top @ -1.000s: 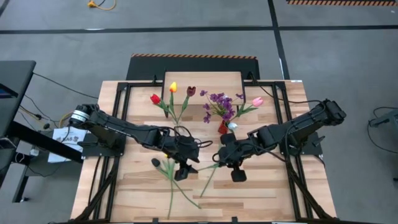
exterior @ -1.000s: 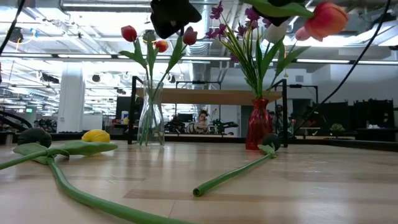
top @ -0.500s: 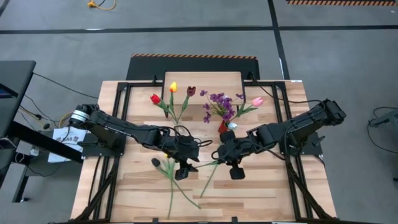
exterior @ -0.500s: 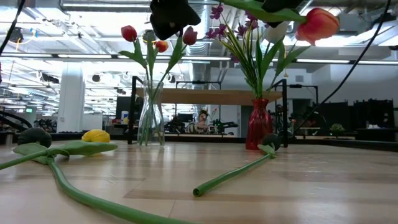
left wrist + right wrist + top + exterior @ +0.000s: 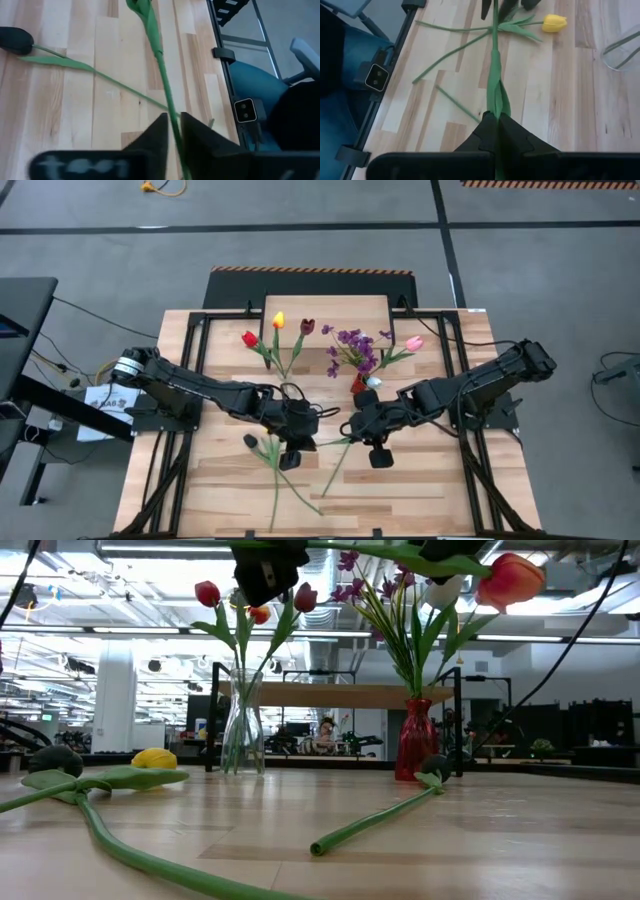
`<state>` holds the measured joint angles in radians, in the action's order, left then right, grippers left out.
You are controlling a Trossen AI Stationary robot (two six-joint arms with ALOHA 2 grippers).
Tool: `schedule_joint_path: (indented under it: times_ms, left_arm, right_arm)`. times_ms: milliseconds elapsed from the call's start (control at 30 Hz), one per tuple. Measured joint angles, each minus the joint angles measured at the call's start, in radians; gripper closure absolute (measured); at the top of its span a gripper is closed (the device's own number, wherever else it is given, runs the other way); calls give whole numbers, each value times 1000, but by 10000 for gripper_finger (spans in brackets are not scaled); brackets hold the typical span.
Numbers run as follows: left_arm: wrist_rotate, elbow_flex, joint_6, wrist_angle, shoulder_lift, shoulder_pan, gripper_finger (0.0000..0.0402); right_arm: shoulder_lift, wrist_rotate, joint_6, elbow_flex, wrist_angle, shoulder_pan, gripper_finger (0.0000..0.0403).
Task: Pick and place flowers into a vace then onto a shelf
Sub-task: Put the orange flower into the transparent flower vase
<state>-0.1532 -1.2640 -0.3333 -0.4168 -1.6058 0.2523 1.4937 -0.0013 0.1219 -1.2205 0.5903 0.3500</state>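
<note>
An orange-red tulip (image 5: 515, 578) hangs high over the table on a long green stem (image 5: 335, 442). My left gripper (image 5: 173, 117) and my right gripper (image 5: 496, 116) face each other over the table's middle, both shut on that stem. A yellow tulip (image 5: 555, 22) and a dark-headed one (image 5: 250, 440) lie flat on the table. Tulips stand in a clear vase (image 5: 243, 725), and a purple sprig and more flowers in a red vase (image 5: 417, 738). Both vases stand on the table before the shelf (image 5: 340, 693). My left gripper pinches the bare stem (image 5: 167, 100) between its two fingers, slanting down from the table's left. The stem runs on ahead of the fingers toward my right gripper, clear of the table. My right gripper pinches the stem where a leaf wraps it (image 5: 495, 100), slanting down from the table's right. The flower hangs roughly level, and its head (image 5: 515, 578) sticks out past this gripper.
Loose green stems (image 5: 275, 490) lie across the near half of the table below the grippers. Black frame rails (image 5: 470, 470) run along both sides of the table. The shelf's plank (image 5: 325, 310) sits at the far edge.
My left gripper has shut on the stem that my right gripper holds up; before, its fingers stood open around it. Both arms have stayed where they were, and the tulip stays lifted.
</note>
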Motion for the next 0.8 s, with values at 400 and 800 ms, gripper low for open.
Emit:
schedule_joint_path:
  times_ms: [400, 800]
  left_arm:
    - [0, 0, 16, 1, 0, 0, 399]
    - [-4, 1, 19, 1, 2, 1, 401]
  right_arm:
    - [0, -1, 0, 0, 0, 1, 403]
    - [0, -15, 7, 1, -60, 2, 369]
